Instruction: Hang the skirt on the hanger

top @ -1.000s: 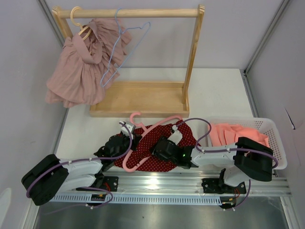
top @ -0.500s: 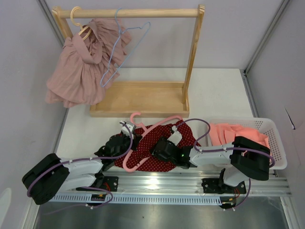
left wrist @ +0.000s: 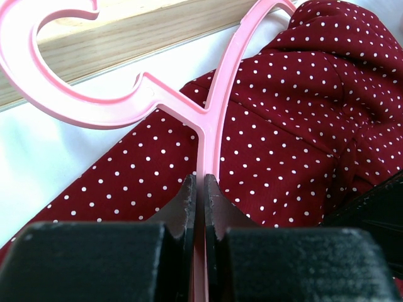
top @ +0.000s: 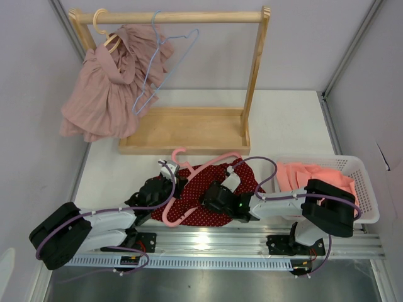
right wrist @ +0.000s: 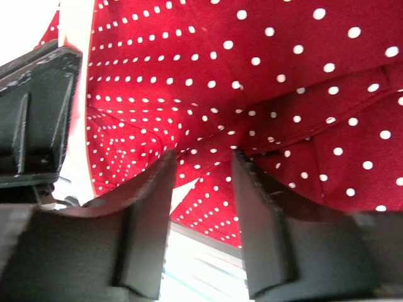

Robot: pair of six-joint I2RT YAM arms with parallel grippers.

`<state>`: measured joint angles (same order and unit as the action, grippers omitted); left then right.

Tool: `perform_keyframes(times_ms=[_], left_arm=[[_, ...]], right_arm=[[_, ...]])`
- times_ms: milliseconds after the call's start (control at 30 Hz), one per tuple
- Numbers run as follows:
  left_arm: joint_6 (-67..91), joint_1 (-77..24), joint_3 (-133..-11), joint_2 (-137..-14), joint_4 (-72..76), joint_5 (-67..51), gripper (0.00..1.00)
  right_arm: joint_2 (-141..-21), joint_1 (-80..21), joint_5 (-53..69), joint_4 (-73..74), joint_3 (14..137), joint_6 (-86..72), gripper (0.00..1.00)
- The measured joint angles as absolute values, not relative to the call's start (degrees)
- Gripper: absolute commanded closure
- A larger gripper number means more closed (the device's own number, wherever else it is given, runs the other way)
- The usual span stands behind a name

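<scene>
In the left wrist view the pink hanger [left wrist: 214, 126] loses its hook past the 11 o'clock corner and one arm past 1 o'clock. Its other arm vanishes between the pinched fingers of the left tool [left wrist: 198, 195]. The red dotted skirt [left wrist: 302, 126] runs off at 3 o'clock. From above, the right tool [top: 213, 195] hides its own fingertips. In its wrist view, whether the pads touch cloth cannot be told.

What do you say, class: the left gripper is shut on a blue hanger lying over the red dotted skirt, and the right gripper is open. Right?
Only the colour is wrong: the left wrist view shows the left gripper shut on a pink hanger lying over the red dotted skirt, and the right gripper is open.
</scene>
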<state>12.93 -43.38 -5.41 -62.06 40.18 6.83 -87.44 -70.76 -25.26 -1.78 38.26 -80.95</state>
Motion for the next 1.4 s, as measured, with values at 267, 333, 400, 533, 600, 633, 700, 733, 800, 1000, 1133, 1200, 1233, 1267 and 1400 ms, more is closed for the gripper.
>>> perform_keyframes(times_ms=[267,333,400,533,600,633,700,733,800,1000,1133,1200,1233,1267,1400], left_arm=[[12.93,-43.38,-5.43,-62.11,40.18,6.74,1.0],[12.93,-43.38,-5.43,-62.11,40.18,6.74,1.0],[12.93,-43.38,-5.43,-62.11,40.16,6.74,1.0],[12.93,-43.38,-5.43,-62.11,40.16,6.74,1.0],[12.93,-43.38,-5.43,-62.11,40.16,6.74,1.0],[12.91,-43.38,-5.43,-62.11,40.18,6.74,1.0],[12.91,-43.38,-5.43,-62.11,40.18,6.76,1.0],[12.91,-43.38,-5.48,-62.11,40.16,6.79,1.0],[12.86,-43.38,-5.54,-62.08,40.14,6.83,1.0],[12.4,-43.4,-6.26,-62.08,39.77,6.87,1.0],[11.97,-43.4,-7.03,-62.59,39.75,6.9,1.0],[11.86,-43.4,-7.66,-63.37,39.77,6.92,1.0],[11.77,-43.4,-7.99,-63.86,39.79,6.92,1.0],[11.66,-43.4,-8.25,-64.38,39.99,6.92,1.0],[11.46,-43.4,-8.69,-66.19,41.1,6.94,1.0]], right_arm=[[-88.42,-70.48,-25.28,-0.91,38.65,-80.47,0.81],[-88.44,-70.41,-25.47,-0.71,39.03,-80.18,0.89],[-88.44,-70.39,-25.67,-0.32,39.31,-79.88,0.95],[-88.07,-70.37,-25.71,1.04,39.62,-79.48,1.0],[-87.2,-70.39,-25.71,1.93,39.62,-79.4,1.0],[-86.5,-70.39,-25.71,2.44,39.64,-79.26,1.0],[-84.86,-70.39,-25.78,3.27,39.66,-79.09,1.0],[-83.83,-70.41,-25.91,3.66,39.66,-79.0,1.0],[-81.82,-70.48,-26.2,4.56,39.66,-78.96,1.0],[-77.84,-71.11,-26.79,6.76,39.66,-79.02,1.0],[-76.23,-72.12,-26.85,8.4,39.51,-79.2,1.0],[-74.87,-72.49,-27.07,9.47,39.22,-79.48,1.0],[-74.28,-72.58,-27.2,10.02,39.22,-79.5,1.0],[-73.34,-72.64,-27.29,10.68,39.22,-79.53,1.0],[-69.38,-72.69,-28.05,12.93,39.22,-79.48,1.0]])
